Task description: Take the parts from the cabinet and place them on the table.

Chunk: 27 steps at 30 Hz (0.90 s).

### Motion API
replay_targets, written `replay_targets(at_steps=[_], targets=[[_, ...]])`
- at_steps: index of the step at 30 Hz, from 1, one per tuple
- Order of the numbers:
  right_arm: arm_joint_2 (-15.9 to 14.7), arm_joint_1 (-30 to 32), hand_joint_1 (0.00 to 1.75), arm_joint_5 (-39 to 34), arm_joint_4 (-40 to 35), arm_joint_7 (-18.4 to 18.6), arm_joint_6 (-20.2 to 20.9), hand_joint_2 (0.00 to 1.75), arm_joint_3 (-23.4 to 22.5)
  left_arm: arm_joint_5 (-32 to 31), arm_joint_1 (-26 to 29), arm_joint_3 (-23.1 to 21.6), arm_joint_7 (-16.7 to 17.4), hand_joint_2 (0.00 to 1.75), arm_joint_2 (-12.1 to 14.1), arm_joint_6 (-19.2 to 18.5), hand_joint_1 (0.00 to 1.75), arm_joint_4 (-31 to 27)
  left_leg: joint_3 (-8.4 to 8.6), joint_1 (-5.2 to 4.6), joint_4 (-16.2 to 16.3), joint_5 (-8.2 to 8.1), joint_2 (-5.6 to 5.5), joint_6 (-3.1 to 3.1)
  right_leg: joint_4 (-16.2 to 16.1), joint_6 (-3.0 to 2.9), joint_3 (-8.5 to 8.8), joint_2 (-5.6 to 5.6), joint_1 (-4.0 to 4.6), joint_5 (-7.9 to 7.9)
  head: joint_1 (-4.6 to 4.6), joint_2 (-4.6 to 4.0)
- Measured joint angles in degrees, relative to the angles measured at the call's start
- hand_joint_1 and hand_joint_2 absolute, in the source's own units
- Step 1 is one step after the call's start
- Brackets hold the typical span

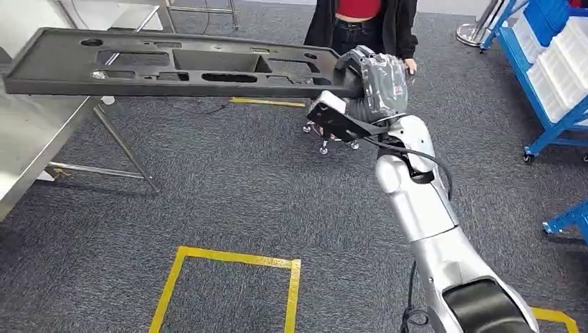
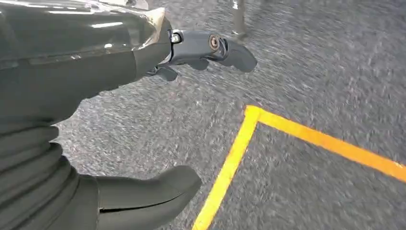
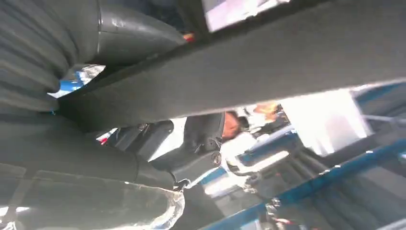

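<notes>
A long black moulded part [image 1: 173, 66] with several recesses hangs level in the air, reaching left over the steel table [image 1: 28, 132]. My right hand [image 1: 371, 80] grips its right end, thumb and fingers clamped around the edge. In the right wrist view the part [image 3: 268, 72] crosses the picture as a dark bar, my right hand [image 3: 143, 153] wrapped around it. My left hand [image 2: 143, 120] hangs over the carpet with its fingers [image 2: 210, 48] and thumb apart, holding nothing.
A person in a black jacket [image 1: 360, 24] stands just beyond the part's right end. Blue racks with white bins [image 1: 555, 62] stand at the right. Yellow tape [image 1: 229, 260] marks a square on the grey carpet. The table's legs [image 1: 121, 142] slant down at the left.
</notes>
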Motion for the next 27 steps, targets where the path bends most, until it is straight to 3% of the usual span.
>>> replay_targets(at_steps=[2, 3, 4, 6, 7, 8, 9, 12, 13, 14, 15, 17, 18, 19, 20, 22, 23, 24, 25, 27], targets=[[0.0, 0.1, 1.75, -0.1, 0.5, -0.1, 0.0, 1.75, 0.0, 0.0, 0.0, 0.0, 0.0, 1.75, -0.2, 0.0, 0.00, 0.0, -0.03, 0.21, 0.0, 0.02, -1.24, -0.03, 8.7, 0.19, -4.14, 0.48, -0.28, -2.86, 0.00, 0.00], [0.0, 0.1, 1.75, -0.1, 0.7, -0.1, 0.0, 1.75, 0.1, 0.0, 0.1, 0.0, 0.0, 1.75, -0.3, 0.0, 0.00, 0.0, -0.03, 0.32, 0.0, 0.06, -1.87, -0.11, 10.8, 0.65, -5.28, 0.50, -0.51, -3.11, -0.02, 0.00], [0.0, 0.1, 1.75, -0.3, 1.0, -0.3, -0.1, 1.75, 0.1, 0.0, 0.1, 0.0, 0.2, 1.75, -0.4, 0.0, 0.00, 0.0, -0.02, 0.46, 0.1, 0.11, -2.47, -0.23, 10.2, 1.21, -5.14, 0.50, -0.76, -2.43, 0.00, 0.00], [0.0, -0.2, 1.75, -0.6, 1.5, -0.8, -0.2, 1.75, 0.3, 0.1, 0.1, 0.1, 0.2, 1.75, -0.4, 0.0, 0.00, 0.0, -0.01, 0.96, 0.3, 0.11, -3.92, -0.79, 1.4, 2.95, -1.28, 0.66, -1.55, 1.74, 0.00, 0.00], [0.0, -0.6, 1.75, -0.8, 1.8, -1.0, -0.3, 1.75, 0.5, 0.1, 0.1, 0.1, 0.2, 1.75, -0.4, 0.1, 0.00, 0.0, -0.09, 1.18, 0.6, -0.03, -4.52, -1.35, -3.9, 3.76, 1.20, 1.46, -2.11, 3.87, 0.00, 0.00], [0.0, -1.0, 1.75, -0.9, 2.3, -1.2, -0.4, 1.75, 0.5, 0.2, 0.1, 0.2, 0.2, 1.75, -0.3, 0.1, 0.00, 0.0, -0.51, 1.06, 0.8, -0.12, -4.91, -1.94, -6.1, 3.82, 2.12, 3.28, -2.42, 3.57, 0.06, 0.00], [0.2, -1.2, 1.75, -1.0, 2.6, -1.3, -0.6, 1.75, 0.7, 0.3, 0.0, 0.3, 0.3, 1.75, -0.3, 0.1, 0.00, 0.0, -0.98, 0.94, 1.3, -0.07, -5.37, -2.32, -6.4, 2.91, 2.35, 3.12, -2.12, 3.97, -0.07, 0.00], [0.7, -1.6, 1.75, -1.0, 3.6, -1.4, -0.7, 1.75, 1.2, 0.3, 0.4, 0.4, 0.5, 1.75, -0.3, 0.1, 0.00, 0.0, -1.31, 1.39, 0.6, 0.63, -6.37, -3.38, -6.3, 1.71, 2.19, 2.01, -1.65, 4.27, -0.09, 0.00], [0.9, -1.9, 1.75, -1.0, 4.0, -1.4, -0.7, 1.75, 1.2, 0.4, 0.4, 0.5, 0.8, 1.75, -0.3, 0.1, 0.00, 0.0, -1.51, 1.63, 0.9, 0.24, -5.87, -3.55, -6.5, 1.11, 2.24, 1.56, -2.12, 4.49, -0.07, 0.00], [1.2, -2.2, 1.75, -1.0, 4.2, -1.4, -0.7, 1.75, 1.2, 0.4, 0.4, 0.6, 0.9, 1.75, -0.3, 0.1, 0.00, 0.0, -2.12, 1.26, 2.5, -0.97, -3.51, -3.70, -6.5, 0.93, 2.26, 1.33, -1.92, 4.50, -0.22, 0.00], [1.3, -2.5, 1.75, -1.0, 4.5, -1.5, -0.9, 1.75, 1.4, 0.4, 0.2, 0.6, 1.1, 1.75, -0.3, 0.2, 0.00, 0.0, -3.62, 1.29, 5.8, -2.96, -2.13, -3.87, -6.5, 0.39, 2.21, 0.99, -1.71, 4.54, -0.46, 0.00], [1.4, -2.8, 1.75, -1.1, 5.4, -2.0, -1.3, 1.75, 1.5, 0.4, 0.0, 0.8, 1.1, 1.75, -0.3, 0.2, 0.00, 0.0, -8.04, 1.29, 15.2, -7.17, -1.03, -3.96, -6.5, 0.14, 2.17, 0.07, -1.11, 4.42, -0.48, 0.00], [1.4, -2.8, 1.75, -1.2, 5.8, -2.1, -1.4, 1.75, 1.6, 0.4, 0.1, 0.8, 1.2, 1.75, -0.3, 0.1, 0.00, 0.1, -9.52, 1.28, 18.4, -7.99, -0.98, -3.86, -6.5, 0.05, 2.15, -0.40, -0.82, 4.37, -0.48, 0.00], [1.5, -2.8, 1.75, -1.2, 6.2, -2.2, -1.4, 1.75, 1.7, 0.4, 0.1, 0.9, 1.2, 1.75, -0.4, 0.1, 0.00, 0.1, -9.59, 1.27, 18.5, -7.48, -0.97, -3.59, -6.5, 0.00, 2.17, -0.86, -0.57, 4.34, -0.48, 0.00], [1.6, -2.9, 1.75, -1.2, 6.5, -2.2, -1.5, 1.75, 1.7, 0.4, 0.1, 0.9, 1.2, 1.75, -0.4, 0.1, 0.00, 0.1, -8.29, 1.19, 16.1, -5.83, -0.92, -3.19, -6.5, -0.06, 2.22, -1.30, -0.35, 4.30, -0.48, 0.00], [1.6, -3.2, 1.75, -1.1, 6.8, -2.4, -1.8, 1.75, 1.9, 0.3, 0.0, 0.9, 1.2, 1.75, -0.3, 0.1, 0.00, 0.1, -2.84, 0.51, 6.6, -1.49, 0.04, -2.00, -6.5, -0.22, 2.52, -2.17, -0.03, 4.17, -0.48, 0.00], [1.6, -3.4, 1.75, -1.1, 7.0, -2.4, -1.9, 1.75, 2.0, 0.1, -0.2, 0.9, 1.2, 1.75, -0.1, 0.1, 0.00, 0.1, -0.57, -0.42, 2.4, -1.03, 2.76, -0.98, -6.5, -0.30, 2.65, -2.55, -0.10, 4.10, -0.46, 0.00], [1.6, -3.6, 1.75, -0.9, 7.0, -2.4, -2.2, 1.75, 2.0, 0.0, -0.4, 0.9, 1.2, 1.75, 0.0, 0.1, 0.00, 0.0, -0.19, -0.86, 1.6, -1.47, 3.69, -0.70, -6.5, -0.24, 2.44, -3.08, 0.67, 4.07, -0.46, 0.00], [1.5, -3.6, 1.75, -0.9, 7.1, -2.4, -2.3, 1.75, 2.0, 0.0, -0.5, 0.9, 1.2, 1.75, 0.1, 0.1, 0.00, 0.0, -0.40, -1.11, 1.7, -1.43, 2.95, -0.66, -6.5, -0.20, 2.39, -3.42, 0.21, 4.09, -0.46, 0.00], [1.5, -3.2, 1.75, -0.9, 7.2, -2.4, -2.3, 1.75, 2.2, 0.0, -0.5, 0.9, 1.2, 1.75, 0.2, 0.1, 0.00, 0.0, -0.59, -1.27, 1.5, -1.32, 1.99, -0.48, -6.8, -0.16, 2.59, -4.52, 0.23, 4.09, -0.48, 0.00]])
